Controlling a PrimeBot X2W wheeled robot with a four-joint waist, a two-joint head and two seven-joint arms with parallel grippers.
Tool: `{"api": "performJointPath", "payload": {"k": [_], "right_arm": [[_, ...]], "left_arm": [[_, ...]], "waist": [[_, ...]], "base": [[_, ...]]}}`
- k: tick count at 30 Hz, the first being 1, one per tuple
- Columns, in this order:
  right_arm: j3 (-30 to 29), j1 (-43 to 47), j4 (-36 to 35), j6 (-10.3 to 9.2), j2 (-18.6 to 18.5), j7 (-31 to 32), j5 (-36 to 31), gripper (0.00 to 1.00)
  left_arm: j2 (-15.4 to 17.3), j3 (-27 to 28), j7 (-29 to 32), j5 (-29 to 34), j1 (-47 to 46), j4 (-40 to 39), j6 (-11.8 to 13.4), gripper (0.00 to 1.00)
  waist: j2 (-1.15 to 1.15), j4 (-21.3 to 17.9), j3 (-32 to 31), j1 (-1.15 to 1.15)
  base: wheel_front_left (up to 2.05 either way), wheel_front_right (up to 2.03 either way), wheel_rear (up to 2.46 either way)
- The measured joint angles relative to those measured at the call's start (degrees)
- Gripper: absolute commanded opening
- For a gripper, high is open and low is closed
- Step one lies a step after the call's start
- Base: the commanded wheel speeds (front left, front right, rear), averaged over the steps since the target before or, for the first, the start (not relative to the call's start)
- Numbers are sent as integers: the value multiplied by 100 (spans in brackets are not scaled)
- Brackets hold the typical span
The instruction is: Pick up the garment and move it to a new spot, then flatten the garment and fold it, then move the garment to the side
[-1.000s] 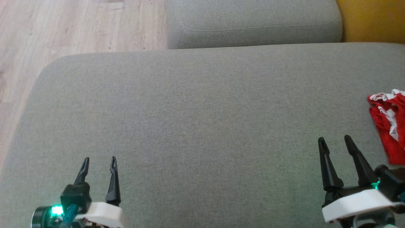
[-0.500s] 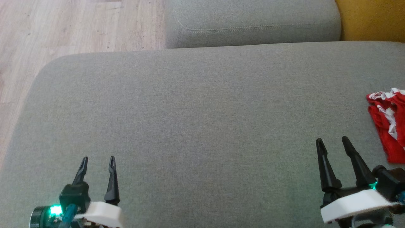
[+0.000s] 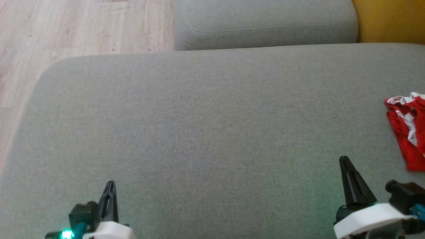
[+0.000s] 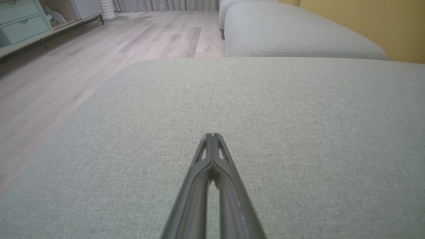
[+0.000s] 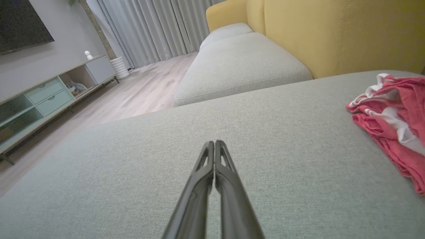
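Two sets of jaws, you see, on the left gripper [image 3: 111,183] and right gripper [image 3: 344,159], are pressed together holding nothing, while one crumpled red-and-white garment [image 3: 406,132] lies on the sofa cushion [image 3: 212,116] to the right gripper's right.

The large grey cushion [image 3: 212,116] has a woven cover and rounded corners, and its top is flat and smooth. In the head view one thing lies directly on it: the garment [image 3: 406,129], red with white trim, at about 3 o'clock. It is crumpled into a small heap with several folds one over the other, and the border of the picture cuts it on the right. It lies well apart from the far edge of the cushion. At 12 o'clock a second cushion [image 3: 265,23] of the same grey fabric stands just behind the large one, with a stitched seam near its front edge. At about 10 o'clock the pale wooden floor [image 3: 66,30] shows beside both.
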Motion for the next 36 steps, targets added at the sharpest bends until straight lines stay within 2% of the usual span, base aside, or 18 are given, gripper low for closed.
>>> {"api": "performJointPath", "payload": {"k": [36], "right_arm": [[-40,-298,625,0,-23,-10,2379,0]], "left_arm": [[-584,991,303,-1791,-52,272,-960,0]], "waist": [[0,-25,-28,0]], "base": [[0,0,0]]}}
